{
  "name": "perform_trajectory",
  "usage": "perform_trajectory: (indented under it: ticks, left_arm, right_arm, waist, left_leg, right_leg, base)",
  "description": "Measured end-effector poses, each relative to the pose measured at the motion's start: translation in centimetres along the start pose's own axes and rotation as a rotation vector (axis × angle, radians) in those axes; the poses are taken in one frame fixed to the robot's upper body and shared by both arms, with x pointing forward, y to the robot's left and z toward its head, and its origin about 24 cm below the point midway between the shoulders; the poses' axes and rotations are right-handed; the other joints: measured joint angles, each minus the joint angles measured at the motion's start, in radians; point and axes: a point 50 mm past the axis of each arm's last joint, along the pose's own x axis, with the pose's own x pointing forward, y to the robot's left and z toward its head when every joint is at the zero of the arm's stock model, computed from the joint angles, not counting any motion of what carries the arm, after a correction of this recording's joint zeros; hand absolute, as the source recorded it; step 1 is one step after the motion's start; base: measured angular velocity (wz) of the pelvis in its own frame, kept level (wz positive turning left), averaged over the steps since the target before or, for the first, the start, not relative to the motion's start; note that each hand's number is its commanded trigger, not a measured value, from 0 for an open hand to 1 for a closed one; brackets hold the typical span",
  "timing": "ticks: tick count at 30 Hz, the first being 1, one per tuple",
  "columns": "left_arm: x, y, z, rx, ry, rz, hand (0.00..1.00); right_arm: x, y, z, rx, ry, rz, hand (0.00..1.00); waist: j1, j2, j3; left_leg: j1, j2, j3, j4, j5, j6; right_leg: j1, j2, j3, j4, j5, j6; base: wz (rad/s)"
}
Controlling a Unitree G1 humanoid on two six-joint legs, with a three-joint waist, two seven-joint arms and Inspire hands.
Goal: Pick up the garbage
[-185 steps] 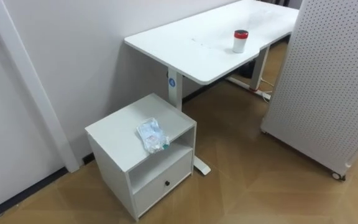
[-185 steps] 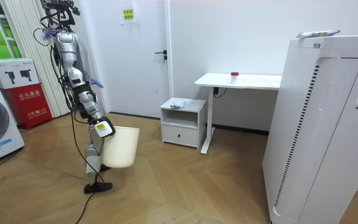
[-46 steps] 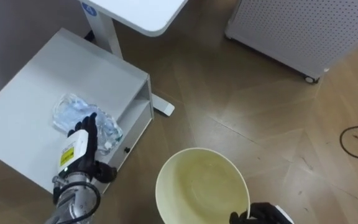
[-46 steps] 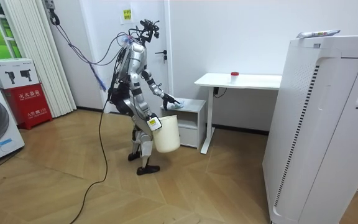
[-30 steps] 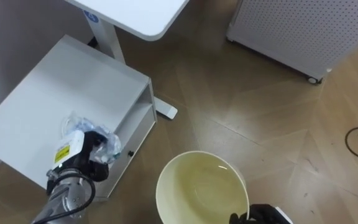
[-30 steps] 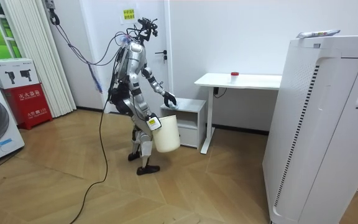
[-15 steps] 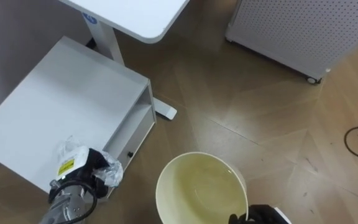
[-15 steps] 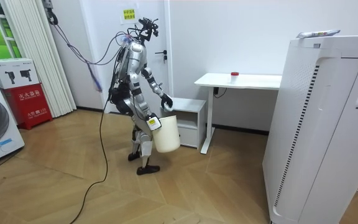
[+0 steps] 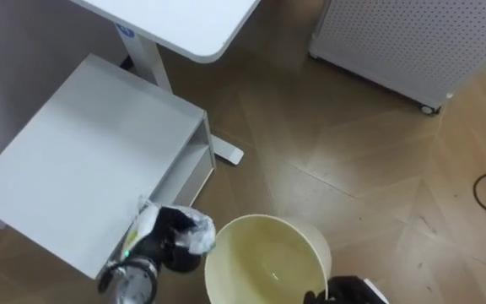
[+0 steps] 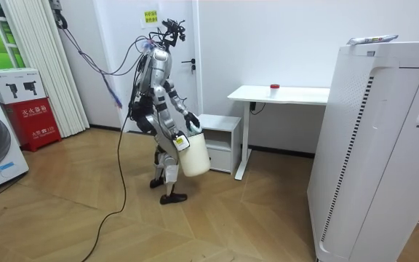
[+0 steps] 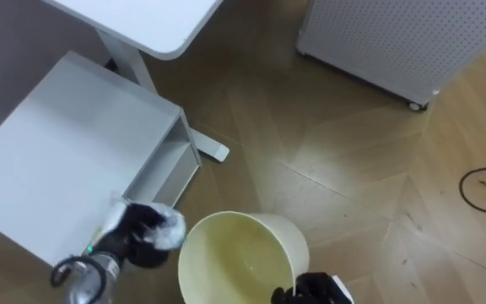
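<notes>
While the left hand clamps its fingers round the crumpled plastic garbage, just beside the rim of the bin and past the front edge of the cabinet, release looks premature. Bring it over the opening first, then uncurl. The right hand, fingers curled on the rim, should hold the bin level beneath.

You have the cabinet on your left, the bin just right of it, the bag at the bin's left rim, the desk behind.
</notes>
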Motion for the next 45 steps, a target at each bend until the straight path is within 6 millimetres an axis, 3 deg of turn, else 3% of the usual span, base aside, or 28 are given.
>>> perform_trajectory:
  ticks: [2, 7, 14, 15, 16, 22, 28, 36, 45]
  left_arm:
    - [-1.0, -2.6, -0.6, -0.065, 0.017, -0.112, 1.00]
    - [-2.1, -5.9, -0.6, -0.090, 0.016, -0.307, 1.00]
    - [-2.6, -7.1, -0.7, -0.075, 0.015, -0.421, 1.00]
    - [-2.7, -7.2, -0.8, -0.077, 0.019, -0.427, 0.78]
    - [-2.9, -7.3, -1.0, -0.085, 0.027, -0.432, 0.01]
    - [-3.2, -7.6, -1.5, -0.142, 0.050, -0.447, 0.00]
    - [-3.5, -8.0, -1.7, -0.148, 0.056, -0.483, 0.00]
    - [-3.7, -8.6, -1.2, -0.001, 0.002, -0.525, 0.00]
    - [-3.1, -5.9, -1.3, 0.043, -0.041, -0.360, 0.00]
  right_arm:
    - [0.0, 0.8, -0.6, 0.001, 0.025, 0.014, 1.00]
    - [0.0, 1.7, -1.2, -0.025, 0.044, 0.065, 1.00]
    - [-0.3, 2.0, -2.0, -0.043, 0.073, 0.113, 1.00]
    - [-0.3, 2.0, -2.1, -0.045, 0.074, 0.114, 1.00]
    - [-0.3, 2.0, -2.1, -0.060, 0.074, 0.118, 1.00]
    - [-0.4, 1.8, -2.1, -0.067, 0.077, 0.122, 1.00]
    - [-0.4, 1.8, -2.1, -0.064, 0.078, 0.119, 1.00]
    - [-0.4, 1.4, -2.4, -0.043, 0.090, 0.108, 1.00]
    - [-1.0, -0.1, -3.7, 0.070, 0.129, 0.064, 1.00]
  waist:
    - [0.019, -0.023, -0.0141]
    - [0.025, -0.045, -0.0133]
    - [0.046, -0.054, -0.0121]
    - [0.049, -0.053, -0.0122]
    - [0.052, -0.053, -0.0122]
    - [0.074, -0.053, -0.0123]
    - [0.074, -0.053, -0.0123]
    - [0.081, -0.052, -0.0123]
    - [0.111, -0.027, -0.0063]
  left_leg:
    - [0.013, -0.004, 0.010, -0.011, 0.004, -0.002]
    - [0.039, -0.004, 0.010, -0.027, 0.007, 0.003]
    - [0.041, -0.004, 0.011, -0.050, 0.014, 0.014]
    - [0.041, -0.005, 0.011, -0.052, 0.015, 0.014]
    - [0.041, -0.005, 0.012, -0.059, 0.017, 0.014]
    - [0.038, -0.008, 0.012, -0.069, 0.020, 0.015]
    - [0.036, -0.008, 0.012, -0.073, 0.019, 0.015]
    - [0.065, -0.006, 0.011, -0.072, 0.019, 0.014]
    - [0.193, -0.011, 0.015, -0.105, 0.019, 0.014]
  right_leg:
    - [0.001, 0.001, 0.013, -0.002, 0.000, 0.000]
    - [0.036, 0.003, 0.012, -0.037, 0.012, 0.006]
    - [0.053, 0.007, 0.013, -0.092, 0.046, 0.016]
    - [0.053, 0.007, 0.013, -0.095, 0.047, 0.017]
    - [0.054, 0.007, 0.014, -0.103, 0.051, 0.019]
    - [0.055, 0.009, 0.013, -0.117, 0.054, 0.021]
    - [0.055, 0.011, 0.011, -0.124, 0.054, 0.021]
    - [0.083, 0.008, 0.008, -0.122, 0.054, 0.020]
    - [0.205, 0.001, -0.004, -0.140, 0.053, 0.020]
  base:
    - [-0.08]
    - [-0.03]
    - [-0.04]
    - [0.00]
    - [0.00]
    - [0.00]
    - [0.00]
    - [0.00]
    - [0.00]
